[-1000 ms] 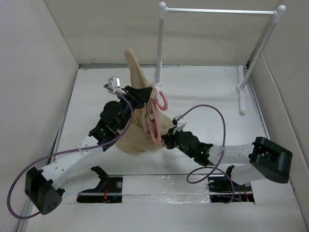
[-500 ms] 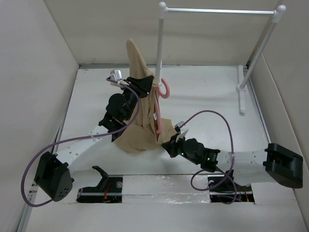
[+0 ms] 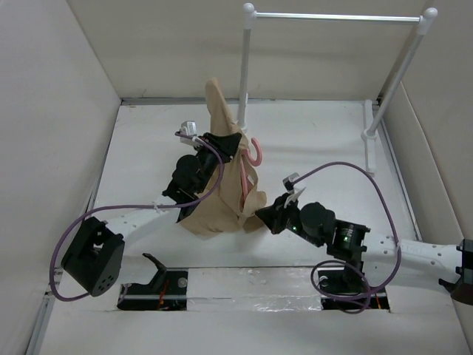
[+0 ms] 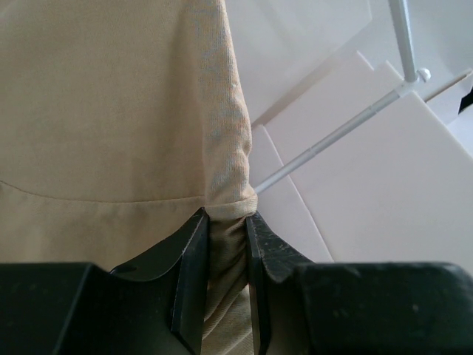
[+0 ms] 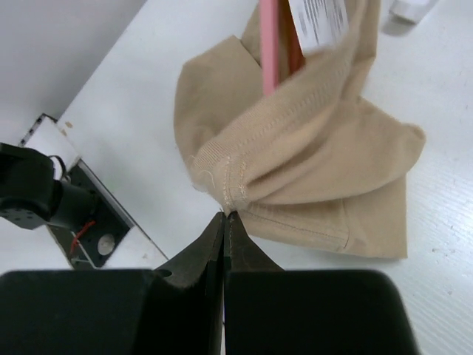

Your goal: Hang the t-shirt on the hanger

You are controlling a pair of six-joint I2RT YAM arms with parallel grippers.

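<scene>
The tan t-shirt (image 3: 222,196) hangs bunched over the table, its top peak raised. The pink hanger (image 3: 255,151) shows its hook beside the cloth, with its stem running down inside the collar. My left gripper (image 3: 230,142) is shut on a gathered fold near the shirt's top; the left wrist view shows that cloth (image 4: 111,111) squeezed in the left gripper (image 4: 226,220). My right gripper (image 3: 264,215) sits at the shirt's lower right edge. In the right wrist view the right gripper (image 5: 224,216) pinches the collar edge of the t-shirt (image 5: 310,148), below the pink hanger (image 5: 270,44) bar.
A white rail (image 3: 336,16) on two posts stands at the back right, its left post (image 3: 242,74) just behind the shirt. Side walls enclose the table. Purple cables (image 3: 347,174) loop off both arms. The arm bases and a slot (image 5: 81,222) lie at the near edge.
The left gripper has carried the shirt top and hanger hook down and slightly to the right. The right arm has swung out to the right, its gripper staying at the collar.
</scene>
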